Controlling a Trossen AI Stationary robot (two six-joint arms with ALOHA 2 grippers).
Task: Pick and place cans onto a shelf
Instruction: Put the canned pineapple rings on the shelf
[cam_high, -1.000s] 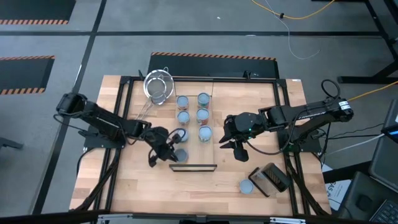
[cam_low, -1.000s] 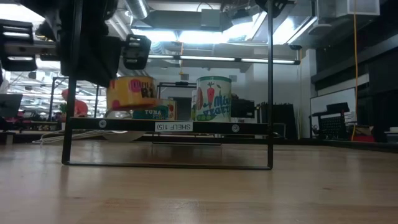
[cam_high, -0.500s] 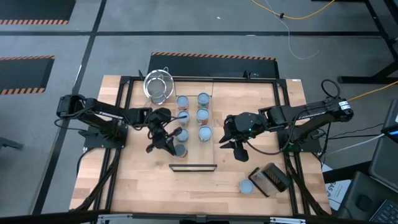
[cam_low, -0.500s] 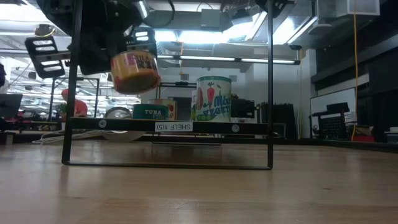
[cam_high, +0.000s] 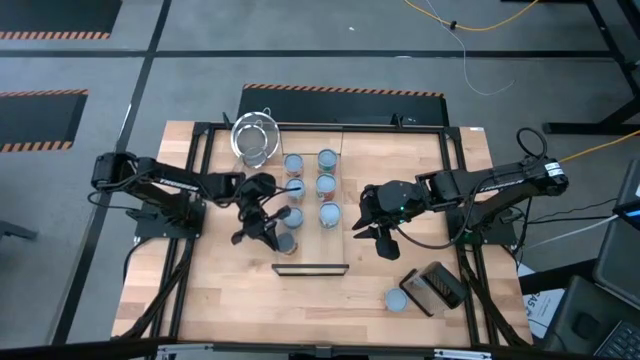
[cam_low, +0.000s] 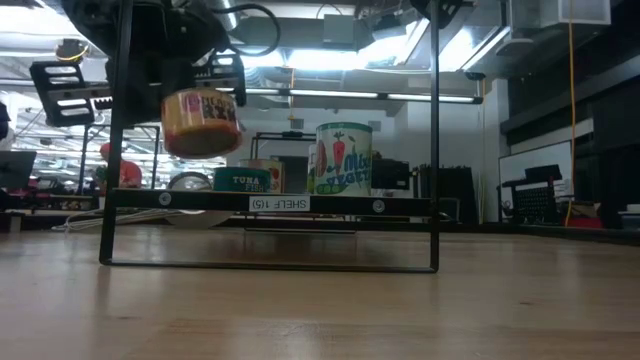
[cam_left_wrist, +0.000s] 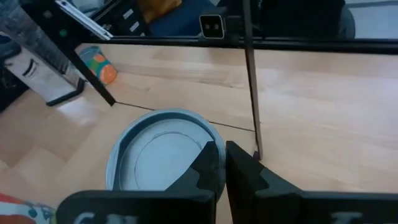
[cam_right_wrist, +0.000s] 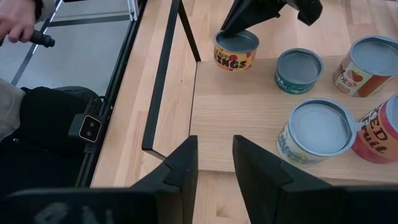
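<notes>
Low view shows the left tool (cam_low: 200, 80) pinched shut on the rim of a yellow-and-red can (cam_low: 202, 123), which hangs tilted in the air above the shelf (cam_low: 270, 203), over its end. From overhead, that left tool (cam_high: 268, 222) sits over the shelf's near corner on the left arm's side, with the held can (cam_high: 287, 240) just past its fingertips. In the left wrist view the two dark fingers (cam_left_wrist: 211, 165) meet on the can's rim, the pale blue top (cam_left_wrist: 163, 149) facing up.

Farther along the shelf (cam_high: 312, 205) stand other cans (cam_high: 326, 184) in two short rows, pale tops up; a wire strainer (cam_high: 254, 139) lies by the far end. One more can (cam_high: 396, 299) stands on the bench (cam_high: 220, 300) near its front edge, beside a dark box (cam_high: 433, 286).

Right tool (cam_high: 372, 236) hovers just off the shelf's other long side, fingers (cam_right_wrist: 180, 165) parted and holding nothing, near the black bar (cam_right_wrist: 163, 81) along the board's edge.
</notes>
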